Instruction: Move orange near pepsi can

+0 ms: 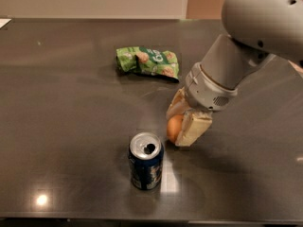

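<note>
The orange [173, 128] is a small round fruit held between the cream fingers of my gripper [183, 125], low over the dark table just right of the pepsi can. The fingers are shut on it and cover part of it. The pepsi can [146, 161] is dark blue with a silver opened top and stands upright near the table's front edge. A small gap shows between the orange and the can. My grey arm comes down from the upper right.
A green snack bag [148, 61] lies on the dark table [61, 112] behind the can and gripper. The table's front edge runs just below the can. A bright light reflection shows at the front left.
</note>
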